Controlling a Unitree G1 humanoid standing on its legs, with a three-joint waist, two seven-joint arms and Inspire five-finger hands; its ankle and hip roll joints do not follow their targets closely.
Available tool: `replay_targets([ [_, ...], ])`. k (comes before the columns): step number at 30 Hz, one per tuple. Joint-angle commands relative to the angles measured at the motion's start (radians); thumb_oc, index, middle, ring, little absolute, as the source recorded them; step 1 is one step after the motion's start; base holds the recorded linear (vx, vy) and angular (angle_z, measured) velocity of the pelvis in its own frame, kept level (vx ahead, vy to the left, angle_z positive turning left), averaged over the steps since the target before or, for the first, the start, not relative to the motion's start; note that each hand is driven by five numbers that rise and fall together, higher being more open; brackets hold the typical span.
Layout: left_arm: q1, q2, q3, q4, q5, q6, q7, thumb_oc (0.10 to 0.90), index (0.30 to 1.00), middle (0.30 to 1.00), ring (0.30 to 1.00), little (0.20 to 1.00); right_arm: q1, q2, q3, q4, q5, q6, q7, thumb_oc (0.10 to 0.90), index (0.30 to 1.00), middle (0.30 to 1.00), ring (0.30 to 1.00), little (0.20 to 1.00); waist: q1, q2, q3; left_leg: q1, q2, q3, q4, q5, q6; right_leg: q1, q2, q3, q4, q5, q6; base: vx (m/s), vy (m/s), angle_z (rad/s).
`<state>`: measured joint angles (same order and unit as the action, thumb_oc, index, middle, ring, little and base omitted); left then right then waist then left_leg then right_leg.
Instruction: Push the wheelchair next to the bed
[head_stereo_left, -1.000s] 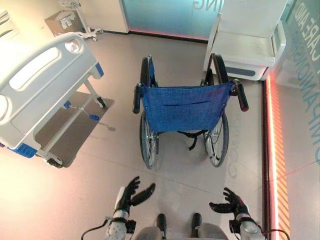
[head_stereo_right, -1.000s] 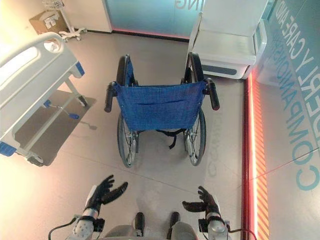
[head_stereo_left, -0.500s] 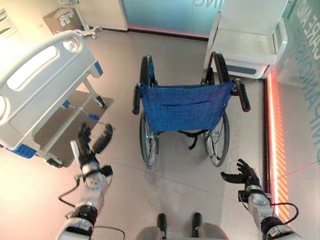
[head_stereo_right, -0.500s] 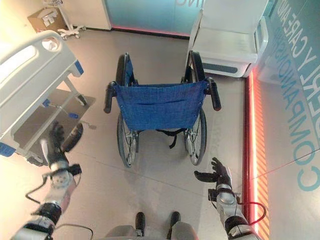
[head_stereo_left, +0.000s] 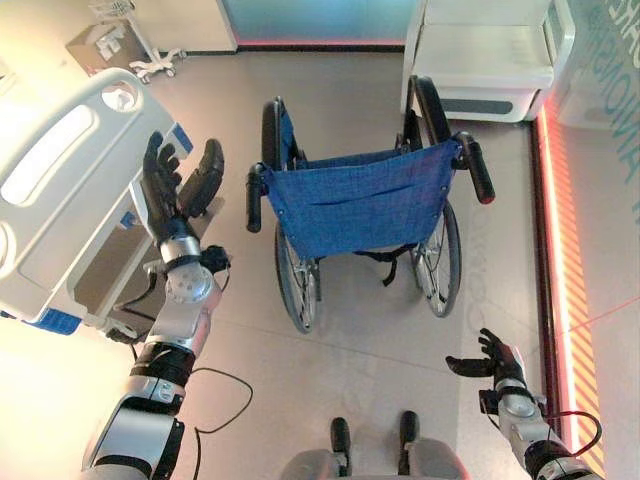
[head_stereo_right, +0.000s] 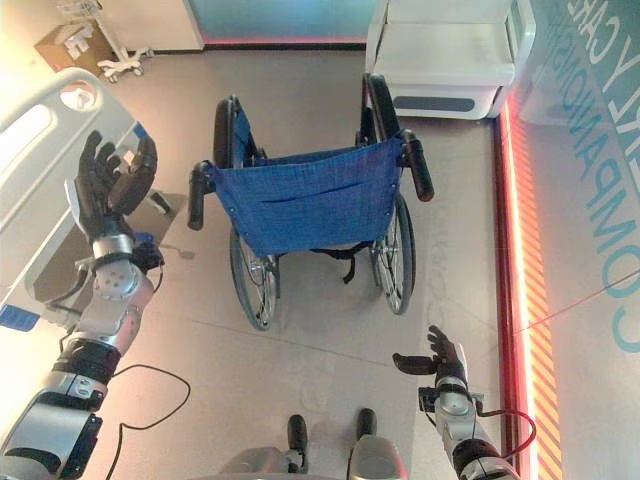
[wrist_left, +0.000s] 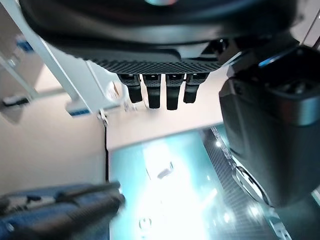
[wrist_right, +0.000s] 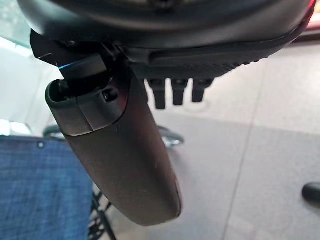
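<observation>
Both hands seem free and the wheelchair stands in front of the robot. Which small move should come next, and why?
Probably bring the left hand, open and raised beside the bed, across to the wheelchair's left push handle. The right hand hangs open and low, far from the right push handle. Neither handle is gripped, so pushing cannot start.

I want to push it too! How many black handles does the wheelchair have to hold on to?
2. The left handle sticks out beside the blue backrest on the bed's side; the right handle is on the opposite side, toward the red floor strip.
</observation>
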<state>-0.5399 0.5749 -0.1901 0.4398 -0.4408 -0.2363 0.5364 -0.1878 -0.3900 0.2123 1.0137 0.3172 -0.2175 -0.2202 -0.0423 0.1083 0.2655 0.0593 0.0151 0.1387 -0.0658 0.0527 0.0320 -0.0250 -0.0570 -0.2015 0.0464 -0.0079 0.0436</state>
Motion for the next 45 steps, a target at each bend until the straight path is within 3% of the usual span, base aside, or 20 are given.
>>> replay_targets([
  [1, -0.167, 0.137, -0.028, -0.080, 0.025, -0.018, -0.056, 0.800, 0.900, 0.900, 0.900, 0.900, -0.053, -0.020, 0.036, -0.042, -0.034, -0.055, -0.067, 0.800, 0.900, 0.900, 0.900, 0.900, -0.012, -0.036, -0.024, -0.040, -0.004, -0.006, 0.105, -0.125, -0.021, -0.029, -0.048, 0.041, 0.082, -0.077, 0.017, -0.02, -0.014, -0.04],
  [9, -0.208, 0.171, -0.089, -0.069, 0.096, 0.086, -0.117, 0.800, 0.900, 0.900, 0.900, 0.900, -0.055, -0.021, 0.025, 0.005, -0.025, -0.056, -0.066, 0.800, 0.900, 0.900, 0.900, 0.900, -0.016, -0.034, -0.014, -0.042, -0.003, 0.000, 0.110, -0.128, -0.019, -0.034, -0.044, 0.047, 0.084, -0.075, 0.020, 0.00, -0.001, 0.00],
  [10, -0.211, 0.186, -0.105, -0.043, 0.163, 0.120, -0.110, 0.800, 0.900, 0.900, 0.900, 0.900, -0.055, -0.022, 0.023, 0.014, -0.014, -0.061, -0.062, 0.800, 0.900, 0.900, 0.900, 0.900, -0.017, -0.033, -0.011, -0.044, -0.002, 0.001, 0.114, -0.129, -0.019, -0.035, -0.044, 0.048, 0.085, -0.074, 0.020, 0.00, 0.000, 0.00],
  [18, -0.209, 0.221, -0.152, 0.091, 0.270, 0.199, -0.121, 0.800, 0.900, 0.900, 0.900, 0.900, -0.055, -0.021, 0.027, 0.019, 0.003, -0.079, -0.057, 0.800, 0.900, 0.900, 0.900, 0.900, -0.018, -0.039, -0.001, -0.055, -0.001, 0.000, 0.130, -0.131, -0.018, -0.038, -0.038, 0.053, 0.084, -0.072, 0.022, 0.00, 0.000, 0.00],
  [26, -0.211, 0.213, -0.222, 0.165, 0.357, 0.299, -0.238, 0.800, 0.900, 0.900, 0.900, 0.900, -0.066, -0.031, 0.022, -0.014, 0.060, -0.088, -0.076, 0.800, 0.900, 0.900, 0.900, 0.900, -0.023, -0.045, 0.008, -0.059, 0.002, 0.007, 0.143, -0.133, -0.019, -0.040, -0.039, 0.052, 0.087, -0.065, 0.026, 0.00, 0.000, 0.00],
  [31, -0.228, 0.201, -0.247, 0.203, 0.360, 0.271, -0.235, 0.800, 0.900, 0.900, 0.900, 0.900, -0.181, -0.099, -0.028, -0.157, 0.183, -0.041, -0.109, 0.800, 0.900, 0.900, 0.900, 0.900, -0.021, -0.057, 0.019, -0.065, 0.005, -0.001, 0.154, -0.137, -0.021, -0.038, -0.040, 0.049, 0.089, -0.062, 0.026, -0.01, -0.026, -0.01],
  [34, -0.273, 0.180, -0.263, 0.260, 0.343, 0.245, -0.216, 0.800, 0.900, 0.900, 0.900, 0.900, -0.291, -0.141, -0.036, -0.203, 0.202, -0.041, -0.184, 0.800, 0.900, 0.900, 0.900, 0.900, -0.018, -0.066, 0.025, -0.065, 0.006, -0.002, 0.150, -0.136, -0.025, -0.036, -0.040, 0.045, 0.087, -0.061, 0.027, -0.02, -0.022, 0.00],
  [35, -0.309, 0.166, -0.279, 0.305, 0.334, 0.231, -0.211, 0.800, 0.900, 0.900, 0.900, 0.900, -0.390, -0.175, -0.036, -0.226, 0.221, -0.010, -0.233, 0.800, 0.900, 0.900, 0.900, 0.900, -0.018, -0.073, 0.029, -0.059, 0.006, -0.003, 0.149, -0.141, -0.026, -0.030, -0.040, 0.043, 0.088, -0.065, 0.028, -0.04, -0.024, 0.01],
  [37, -0.329, 0.159, -0.288, 0.326, 0.330, 0.229, -0.211, 0.800, 0.900, 0.900, 0.900, 0.900, -0.445, -0.198, -0.034, -0.226, 0.227, -0.011, -0.259, 0.800, 0.900, 0.900, 0.900, 0.900, -0.017, -0.077, 0.028, -0.063, 0.006, 0.000, 0.147, -0.137, -0.027, -0.032, -0.039, 0.042, 0.082, -0.059, 0.027, -0.02, -0.008, -0.01],
  [41, -0.381, 0.153, -0.323, 0.388, 0.326, 0.216, -0.234, 0.800, 0.900, 0.900, 0.900, 0.900, -0.629, -0.290, -0.008, -0.227, 0.270, 0.051, -0.280, 0.800, 0.900, 0.900, 0.900, 0.900, -0.012, -0.089, 0.022, -0.060, 0.004, 0.001, 0.144, -0.136, -0.029, -0.027, -0.038, 0.039, 0.077, -0.057, 0.028, -0.01, 0.002, -0.05],
  [45, -0.419, 0.159, -0.357, 0.433, 0.304, 0.204, -0.264, 0.800, 0.900, 0.900, 0.900, 0.900, -0.765, -0.351, 0.040, -0.202, 0.236, 0.084, -0.331, 0.800, 0.900, 0.900, 0.900, 0.900, -0.005, -0.095, 0.017, -0.057, 0.006, 0.003, 0.142, -0.135, -0.029, -0.021, -0.038, 0.036, 0.072, -0.056, 0.028, 0.00, 0.000, 0.00],
])
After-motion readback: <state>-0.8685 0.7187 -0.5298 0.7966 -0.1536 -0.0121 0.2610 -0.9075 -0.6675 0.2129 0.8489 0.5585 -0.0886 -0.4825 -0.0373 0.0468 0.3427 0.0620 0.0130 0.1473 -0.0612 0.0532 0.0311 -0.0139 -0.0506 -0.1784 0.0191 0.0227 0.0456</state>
